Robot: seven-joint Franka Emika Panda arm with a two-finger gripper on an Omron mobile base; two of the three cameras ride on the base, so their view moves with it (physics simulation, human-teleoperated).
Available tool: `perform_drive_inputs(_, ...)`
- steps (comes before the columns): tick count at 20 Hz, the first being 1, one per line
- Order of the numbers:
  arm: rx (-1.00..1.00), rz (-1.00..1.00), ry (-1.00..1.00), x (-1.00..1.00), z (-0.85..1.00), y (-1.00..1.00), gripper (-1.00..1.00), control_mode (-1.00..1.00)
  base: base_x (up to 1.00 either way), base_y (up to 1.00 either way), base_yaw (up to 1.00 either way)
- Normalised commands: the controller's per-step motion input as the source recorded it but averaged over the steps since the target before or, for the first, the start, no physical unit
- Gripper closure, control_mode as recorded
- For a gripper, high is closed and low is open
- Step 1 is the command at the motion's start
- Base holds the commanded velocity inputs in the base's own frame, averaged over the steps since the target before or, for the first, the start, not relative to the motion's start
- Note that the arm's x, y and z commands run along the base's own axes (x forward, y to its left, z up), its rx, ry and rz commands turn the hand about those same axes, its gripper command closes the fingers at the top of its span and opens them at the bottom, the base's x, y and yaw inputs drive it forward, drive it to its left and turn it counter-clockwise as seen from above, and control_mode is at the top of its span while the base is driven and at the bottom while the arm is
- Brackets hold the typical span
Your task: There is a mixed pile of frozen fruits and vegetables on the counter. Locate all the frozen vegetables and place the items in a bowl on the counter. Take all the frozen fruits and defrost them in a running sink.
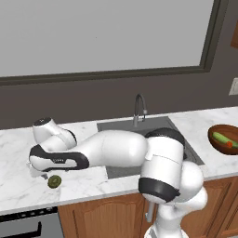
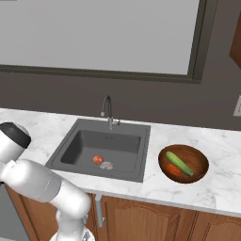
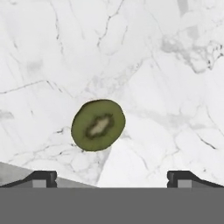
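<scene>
Fingers [image 3: 112,177] spread wide above green fruit [image 3: 98,125] (halved, hand view), apple [image 2: 98,159] in sink [image 2: 127,136]

bare counter [image 3: 166,65] all round the dark green fruit [image 3: 98,125], nothing crowding it

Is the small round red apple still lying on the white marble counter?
No, the small round red apple lies in the dark grey sink basin, beside the round metal drain.
</scene>
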Motion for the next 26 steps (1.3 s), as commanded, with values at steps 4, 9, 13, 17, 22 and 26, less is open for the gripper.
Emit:
perform_drive_inputs(4,-0.04,0.00,0.07,0.01,-0.14,0.19,-1.00,-1.00,0.00,0.00,0.00)
perform_drive_inputs(9,0.00,0.00,0.01,0.14,-0.23,0.06,-1.00,-1.00,0.00,0.00,0.00)
perform_drive_inputs(13,0.00,0.00,0.00,0.27,-0.29,0.01,-1.00,-1.00,0.00,0.00,0.00)
perform_drive_inputs(17,0.00,0.00,0.00,0.11,-0.31,0.05,-1.00,-1.00,0.00,0.00,0.00)
perform_drive_inputs(22,0.00,0.00,0.00,-0.02,-0.23,0.12,-1.00,-1.00,0.00,0.00,0.00)
perform_drive_inputs(26,0.00,0.00,0.00,-0.07,-0.22,0.02,-1.00,-1.00,0.00,0.00,0.00)
